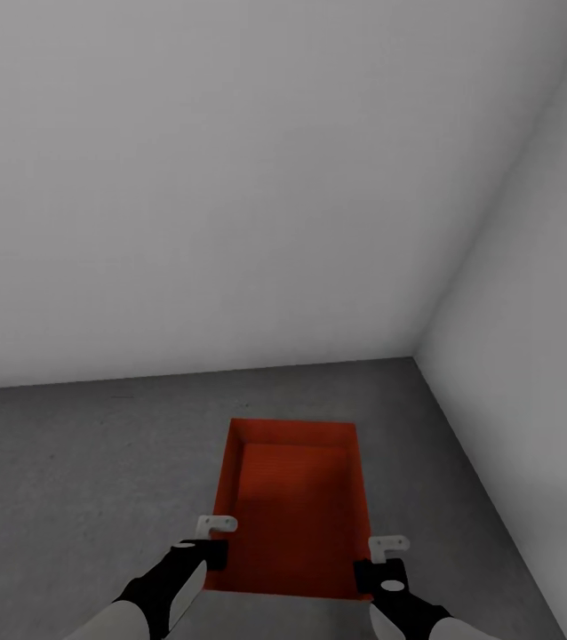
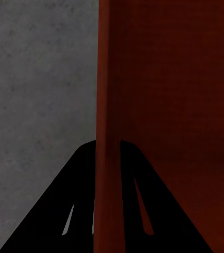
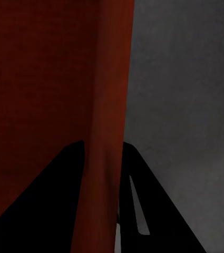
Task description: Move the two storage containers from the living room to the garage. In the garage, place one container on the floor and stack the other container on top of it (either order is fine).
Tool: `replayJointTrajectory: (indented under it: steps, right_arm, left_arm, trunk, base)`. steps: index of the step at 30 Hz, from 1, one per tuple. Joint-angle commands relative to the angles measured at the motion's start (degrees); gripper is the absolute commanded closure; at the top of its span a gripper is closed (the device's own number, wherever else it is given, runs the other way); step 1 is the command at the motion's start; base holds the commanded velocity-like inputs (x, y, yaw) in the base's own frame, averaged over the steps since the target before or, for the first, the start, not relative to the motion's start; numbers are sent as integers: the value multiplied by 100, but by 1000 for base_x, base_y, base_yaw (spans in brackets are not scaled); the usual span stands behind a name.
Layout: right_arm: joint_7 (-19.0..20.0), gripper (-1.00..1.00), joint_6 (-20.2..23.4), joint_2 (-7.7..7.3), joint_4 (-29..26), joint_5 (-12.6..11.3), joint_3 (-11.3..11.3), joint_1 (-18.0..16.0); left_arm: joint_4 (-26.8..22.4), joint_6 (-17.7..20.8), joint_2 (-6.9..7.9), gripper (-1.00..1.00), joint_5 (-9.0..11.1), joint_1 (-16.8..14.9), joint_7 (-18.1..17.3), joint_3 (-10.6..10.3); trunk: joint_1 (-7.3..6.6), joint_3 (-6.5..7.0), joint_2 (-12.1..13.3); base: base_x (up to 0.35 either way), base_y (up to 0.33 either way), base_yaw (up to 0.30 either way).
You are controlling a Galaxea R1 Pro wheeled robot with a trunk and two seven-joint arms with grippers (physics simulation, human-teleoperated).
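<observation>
Gripping orange-red bin (image 1: 297, 498) walls, left gripper (image 1: 211, 544), right gripper (image 1: 381, 560), fingertips hidden

There was 1 orange-red storage container (image 1: 294, 498) in view, open-topped, held above the dark grey concrete floor (image 1: 70, 480). 2 grippers showed: 1 left gripper (image 1: 215, 540) and 1 right gripper (image 1: 379, 558), each with 2 black fingers (image 2: 64, 211) straddling 1 container wall in its wrist view. 2 plain white-grey walls (image 1: 186, 178) met at 1 corner behind the container.
</observation>
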Motion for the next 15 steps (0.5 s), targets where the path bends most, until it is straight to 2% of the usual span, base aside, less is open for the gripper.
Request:
replayJointTrajectory:
  steps: [1, 15]
  right_arm:
    - [-15, 100, 99, -115, -4, -174, 21, -1]
    - [-21, 100, 98, -124, -4, -174, 24, -1]
  left_arm:
    - [-31, -86, 12, 100, 107, -5, 24, -209]
    - [-28, -83, 12, 100, 107, -4, 20, -209]
  trunk:
    - [24, -27, -49]
    - [332, -388, -611]
  base:
    - [0, 0, 0]
    - [0, 0, 0]
